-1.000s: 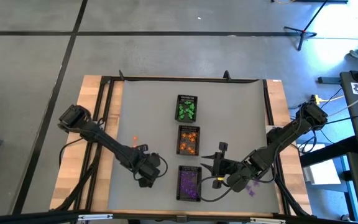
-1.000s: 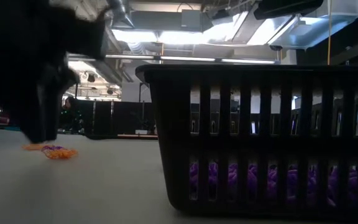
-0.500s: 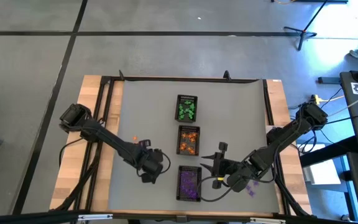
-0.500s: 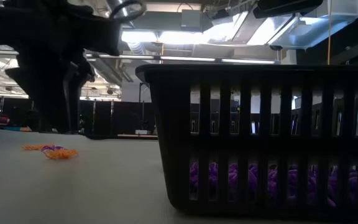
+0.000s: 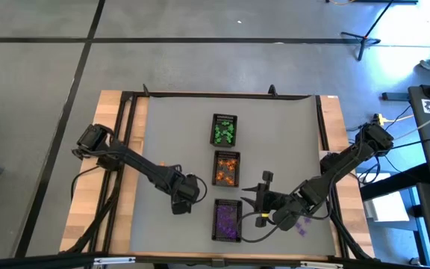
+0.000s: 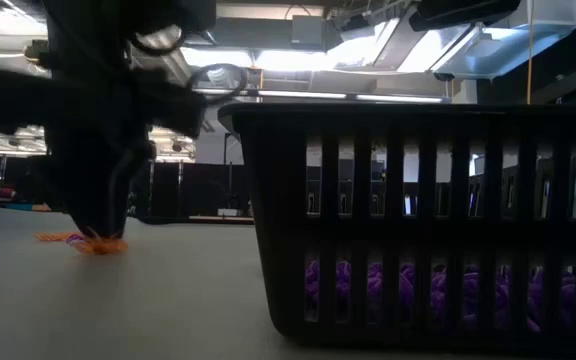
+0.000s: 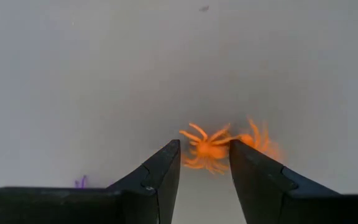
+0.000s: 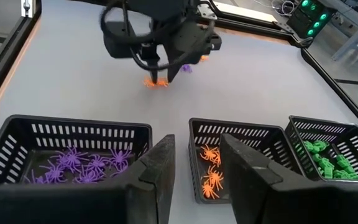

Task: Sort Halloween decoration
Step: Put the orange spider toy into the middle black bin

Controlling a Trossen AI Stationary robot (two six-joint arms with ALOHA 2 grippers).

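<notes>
Grey table (image 5: 170,127) with wooden side strips, on a grey floor crossed by dark lines; 3 black mesh trays stand in a row down its middle. Landmark: the orange tray (image 5: 227,168), middle of the row.

Item 1: green tray (image 5: 225,130), just beyond the orange tray on the far side, holding green trinkets (image 8: 328,158).

Item 2: orange tray, holding orange spiders (image 8: 211,168).

Item 3: purple tray (image 5: 227,220), just on the near side of the orange tray, holding purple spiders (image 8: 79,167); it fills the low view's foreground.

Item 4: loose orange spiders (image 7: 209,147) on the bare table, to the left of the orange tray, apart from it. A small purple trinket (image 8: 186,68) lies near them.

Item 5: loose purple pieces (image 5: 301,226) on the table, right of the purple tray.

Item 6: left gripper (image 5: 178,205), lowered over the loose orange spiders; fingers (image 7: 160,171) parted, 1 either side of a spider, tips at table level. Whether they touch it cannot be told.

Item 7: right gripper (image 5: 263,196), right of the orange tray and near the purple tray; fingers (image 8: 160,168) parted, holding nothing, pointed toward the trays.
</notes>
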